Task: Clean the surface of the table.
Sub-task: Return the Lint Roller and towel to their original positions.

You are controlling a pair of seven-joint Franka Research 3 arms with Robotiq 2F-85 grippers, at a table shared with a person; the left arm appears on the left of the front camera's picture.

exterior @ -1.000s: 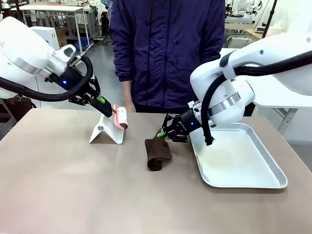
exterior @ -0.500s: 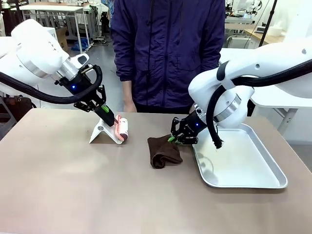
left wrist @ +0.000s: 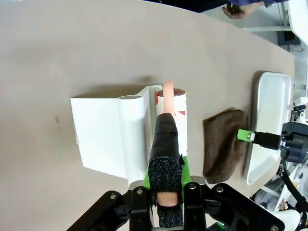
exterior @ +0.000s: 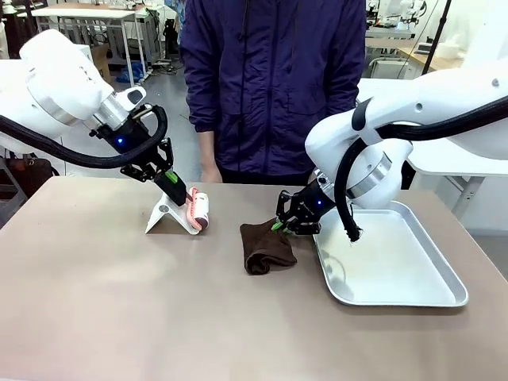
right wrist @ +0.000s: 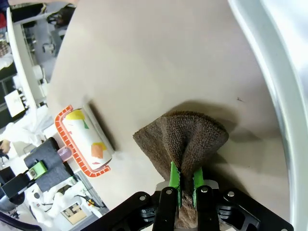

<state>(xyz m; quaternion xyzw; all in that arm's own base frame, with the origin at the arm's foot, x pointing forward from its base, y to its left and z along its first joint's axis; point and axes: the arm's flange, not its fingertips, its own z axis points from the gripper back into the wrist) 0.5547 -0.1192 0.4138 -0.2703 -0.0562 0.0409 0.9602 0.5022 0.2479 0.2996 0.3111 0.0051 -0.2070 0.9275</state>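
Observation:
The brownish table stretches across the front view. My left gripper is shut on the pink handle of a lint roller, whose roll lies against a white folded stand. From the left wrist, the gripper clamps the handle, and the roller lies beside the stand. My right gripper is shut on a brown cloth lying bunched on the table just left of the tray. In the right wrist view the green fingers of the gripper pinch a fold of the cloth.
A silver metal tray lies at the right, its near-left corner close to the cloth. A person in a dark blue jacket stands at the far edge, one hand hanging near the table. The table's front half is bare.
The right gripper dragged the brown cloth to the right, toward the tray. The left gripper lowered the lint roller down to the white stand. Both have barely moved in the last half second.

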